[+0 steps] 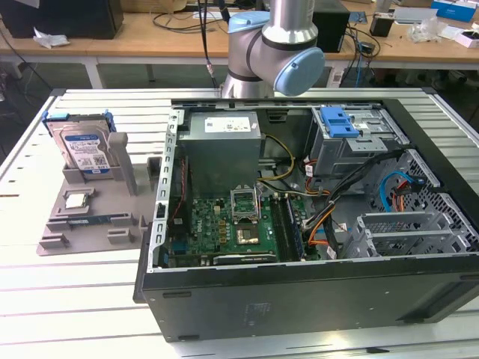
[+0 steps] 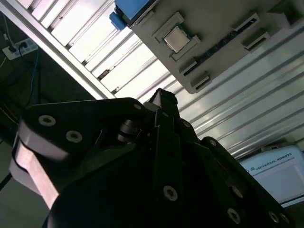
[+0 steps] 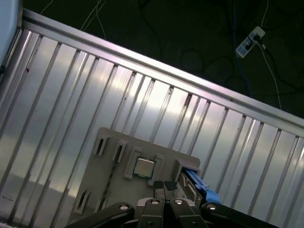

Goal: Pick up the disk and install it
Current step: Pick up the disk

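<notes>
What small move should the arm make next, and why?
Probably shift the gripper sideways over the silver rectangular disk in its blue plastic bracket: it stands upright in the grey holder, untouched, while the shut gripper hangs near the small square chip.

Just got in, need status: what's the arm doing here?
The robot arm is on a disk install. The disk stands upright in the grey holder on the table, outside the open PC case. The end effector is shut and empty, hovering over the holder near the disk. Nothing gripped yet.
</notes>
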Robot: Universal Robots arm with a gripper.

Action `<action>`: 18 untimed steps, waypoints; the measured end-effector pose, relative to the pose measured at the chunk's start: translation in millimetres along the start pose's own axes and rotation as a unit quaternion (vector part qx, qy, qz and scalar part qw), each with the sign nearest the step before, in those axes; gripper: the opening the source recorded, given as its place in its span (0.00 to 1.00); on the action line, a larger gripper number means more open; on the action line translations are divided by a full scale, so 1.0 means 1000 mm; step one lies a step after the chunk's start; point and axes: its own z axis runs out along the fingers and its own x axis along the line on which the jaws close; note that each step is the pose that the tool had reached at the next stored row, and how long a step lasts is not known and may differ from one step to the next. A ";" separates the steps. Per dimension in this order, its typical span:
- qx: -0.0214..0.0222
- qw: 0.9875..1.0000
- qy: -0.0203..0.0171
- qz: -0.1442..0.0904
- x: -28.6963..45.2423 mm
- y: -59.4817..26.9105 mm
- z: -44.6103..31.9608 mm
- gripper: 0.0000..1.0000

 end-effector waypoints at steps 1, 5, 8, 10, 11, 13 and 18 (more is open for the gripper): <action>0.000 1.000 -0.001 0.017 0.0001 0.0000 0.0000 0.11; 0.001 0.999 -0.002 0.052 0.0001 0.0000 0.0000 0.11; 0.001 0.997 -0.001 0.083 0.0002 0.0000 0.0000 0.11; 0.001 0.995 -0.002 0.104 0.0001 0.0000 0.0001 0.11; 0.001 0.994 -0.002 0.108 0.0001 0.0001 0.0001 0.11; 0.002 0.993 -0.002 0.115 0.0001 0.0000 0.0002 0.11; 0.002 0.988 -0.003 0.151 0.0001 0.0000 0.0007 0.11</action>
